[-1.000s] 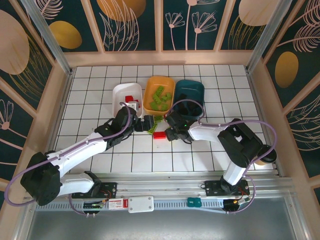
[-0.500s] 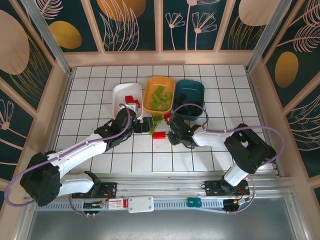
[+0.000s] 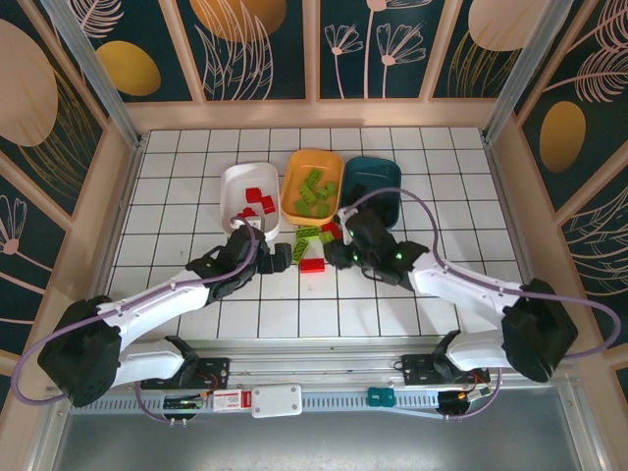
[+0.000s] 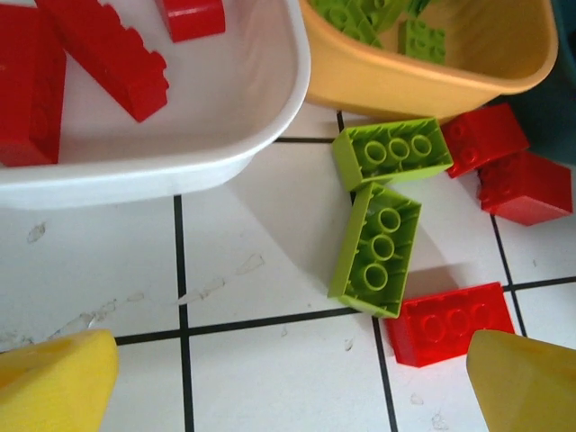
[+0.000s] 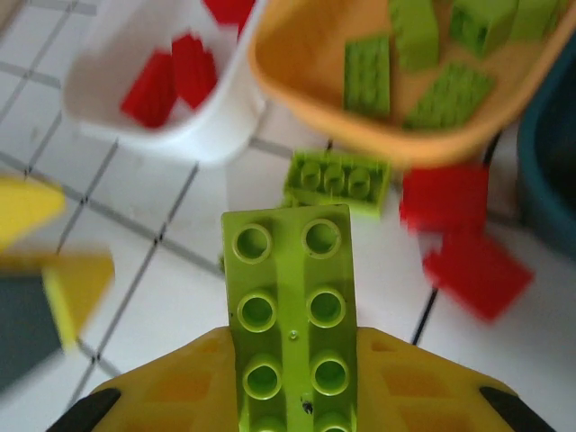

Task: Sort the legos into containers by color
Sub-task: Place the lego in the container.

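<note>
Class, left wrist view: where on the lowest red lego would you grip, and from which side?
From straight above, pinching the red lego across its two long sides, toward the end away from the nearest green lego, which crowds one corner. It lies flat, studs down, so its sides stand free.

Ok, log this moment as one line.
right gripper: shut on lime brick | left gripper: open | unsorted: loose red bricks, loose lime bricks
</note>
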